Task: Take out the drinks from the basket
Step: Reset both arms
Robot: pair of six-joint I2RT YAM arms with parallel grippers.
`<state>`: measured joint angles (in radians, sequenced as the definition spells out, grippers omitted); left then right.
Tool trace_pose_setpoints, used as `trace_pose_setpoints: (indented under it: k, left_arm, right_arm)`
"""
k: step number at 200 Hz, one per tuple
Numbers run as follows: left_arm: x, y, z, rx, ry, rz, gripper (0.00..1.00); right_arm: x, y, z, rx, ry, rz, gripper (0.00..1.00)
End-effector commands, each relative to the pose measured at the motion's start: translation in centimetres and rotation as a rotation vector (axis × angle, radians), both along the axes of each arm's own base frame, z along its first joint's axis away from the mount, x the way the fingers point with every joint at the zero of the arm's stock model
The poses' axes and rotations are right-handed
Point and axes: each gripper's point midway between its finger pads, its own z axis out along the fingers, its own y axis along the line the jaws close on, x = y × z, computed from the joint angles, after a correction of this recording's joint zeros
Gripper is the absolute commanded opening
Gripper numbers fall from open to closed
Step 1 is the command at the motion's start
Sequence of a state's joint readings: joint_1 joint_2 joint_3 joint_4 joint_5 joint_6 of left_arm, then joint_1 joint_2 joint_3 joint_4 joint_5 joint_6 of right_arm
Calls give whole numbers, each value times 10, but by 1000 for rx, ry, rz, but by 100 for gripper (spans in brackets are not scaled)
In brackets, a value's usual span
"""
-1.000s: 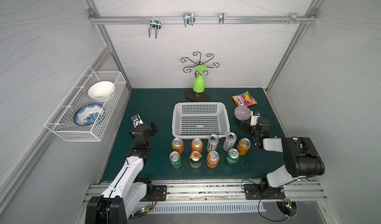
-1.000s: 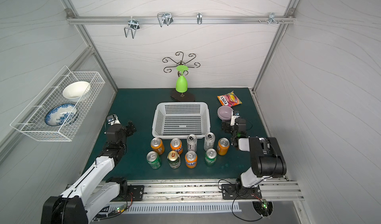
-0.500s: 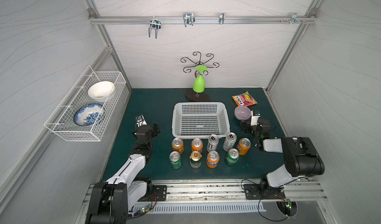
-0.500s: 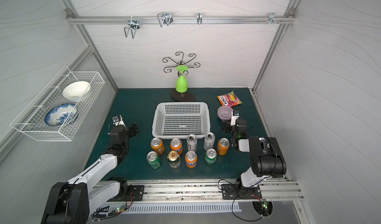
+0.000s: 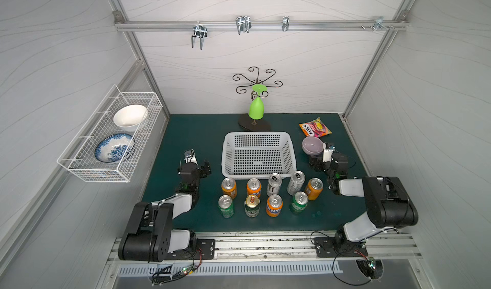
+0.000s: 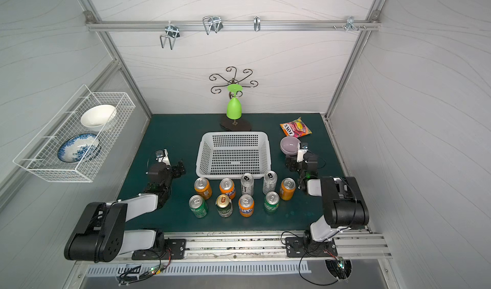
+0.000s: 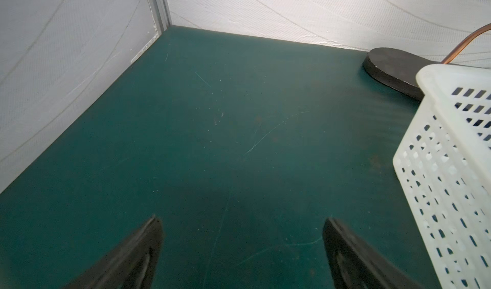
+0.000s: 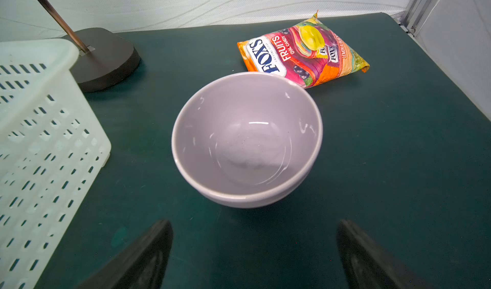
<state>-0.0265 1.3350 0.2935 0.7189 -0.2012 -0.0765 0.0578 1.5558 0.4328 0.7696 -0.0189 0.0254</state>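
The white perforated basket (image 5: 256, 134) stands in the middle of the green mat with nothing inside it. The drinks stand upright in two rows in front of it: several orange cans (image 5: 229, 188), two slim silver ones (image 5: 274, 184), two green ones (image 5: 225, 206) and a dark green gold-topped one (image 5: 251, 205). My left gripper (image 5: 206, 168) rests low on the mat left of the basket, open and empty (image 7: 241, 221); the basket's corner (image 7: 451, 146) shows beside it. My right gripper (image 5: 314, 164) sits right of the basket, open and empty (image 8: 255, 222), facing a lilac bowl (image 8: 247, 138).
A candy packet (image 5: 315, 126) lies at the back right. A cup stand with a green glass (image 5: 256, 109) stands behind the basket. A wire rack with two bowls (image 5: 114, 141) hangs on the left wall. The lilac bowl (image 5: 312, 146) sits beside the basket's right wall.
My left arm has swung its elbow forward, its gripper staying low to the left of the basket. The right arm and the cans have not moved.
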Motion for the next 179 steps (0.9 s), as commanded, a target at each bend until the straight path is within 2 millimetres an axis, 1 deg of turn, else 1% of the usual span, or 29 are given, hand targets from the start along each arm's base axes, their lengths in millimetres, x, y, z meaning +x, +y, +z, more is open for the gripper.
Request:
trace_pose_setpoints:
  k: [1,7,27,39,76,92,179]
  left_arm:
    - [17,-1,27,39,-122,-24,99]
    - [18,0,27,42,-146,-22,99]
    - [20,0,15,47,-161,-22,99]
    - [24,-1,6,47,-125,-24,99]
    - [43,2,-2,44,-26,-18,99]
    - [42,5,-3,0,-20,-30,99]
    - [42,5,-2,2,-24,-31,99]
  right_arm:
    - [5,1,4,-13,-17,6,99]
    - [5,1,4,-13,-17,5,99]
    - [5,2,3,-13,-17,6,99]
    - [5,2,4,-13,-17,7,99]
    - [5,2,3,-13,-15,6,99]
    - [5,2,3,-15,-13,8,99]
    - [5,4,3,-29,-16,10,99]
